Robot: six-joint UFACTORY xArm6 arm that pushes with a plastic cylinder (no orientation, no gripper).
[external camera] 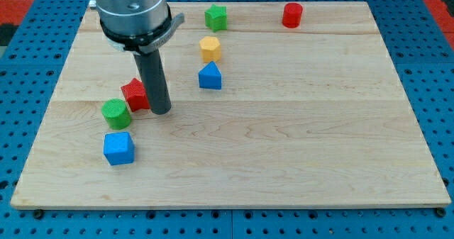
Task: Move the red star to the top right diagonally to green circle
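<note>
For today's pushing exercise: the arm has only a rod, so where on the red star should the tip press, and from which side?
Not much push is left: the red star already sits up-right of the green circle, nearly touching it. My tip stands at the star's right. For any small nudge, press its lower-left face, though the circle crowds that side.

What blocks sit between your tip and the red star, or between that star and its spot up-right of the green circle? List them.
None visible. My tip sits right against the red star on its right side. The star already lies up-right of the green circle, nearly touching it.
</note>
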